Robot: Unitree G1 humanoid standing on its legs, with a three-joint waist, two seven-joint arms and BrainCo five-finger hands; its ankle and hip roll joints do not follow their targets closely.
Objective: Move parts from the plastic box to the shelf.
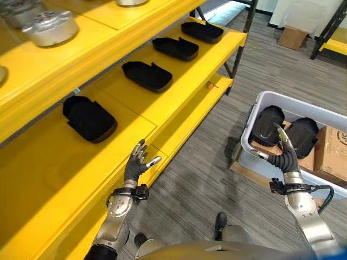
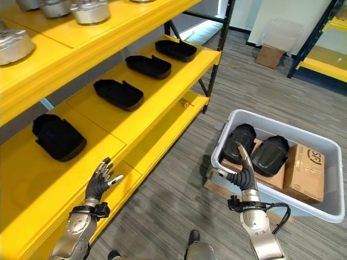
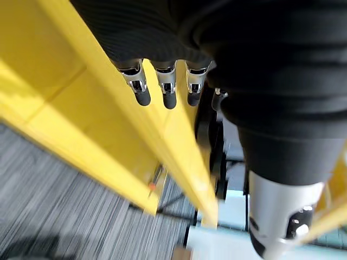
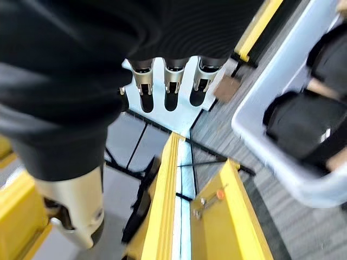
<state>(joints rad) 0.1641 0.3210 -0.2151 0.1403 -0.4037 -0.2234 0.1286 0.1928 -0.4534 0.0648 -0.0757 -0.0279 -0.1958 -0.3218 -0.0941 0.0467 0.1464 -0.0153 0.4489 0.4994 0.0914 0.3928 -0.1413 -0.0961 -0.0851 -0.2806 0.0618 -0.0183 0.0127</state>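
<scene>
A grey plastic box (image 1: 255, 116) stands on the floor at the right, holding two black moulded parts (image 1: 268, 125) (image 2: 270, 153) and a cardboard carton (image 2: 304, 173). Several more black parts (image 1: 88, 117) lie in a row along the yellow shelf (image 1: 157, 103) at the left. My right hand (image 1: 286, 154) hovers over the box's near rim, fingers straight and empty, close to the left black part. My left hand (image 1: 136, 163) is raised by the shelf's front edge, fingers spread and holding nothing.
Silver metal discs (image 1: 50, 26) sit on the upper shelf level. A lower yellow shelf board (image 1: 187, 122) runs beneath. A brown cardboard box (image 1: 293, 37) and another rack's dark post (image 1: 328, 27) stand at the far right. Grey striped floor (image 1: 206, 168) lies between shelf and box.
</scene>
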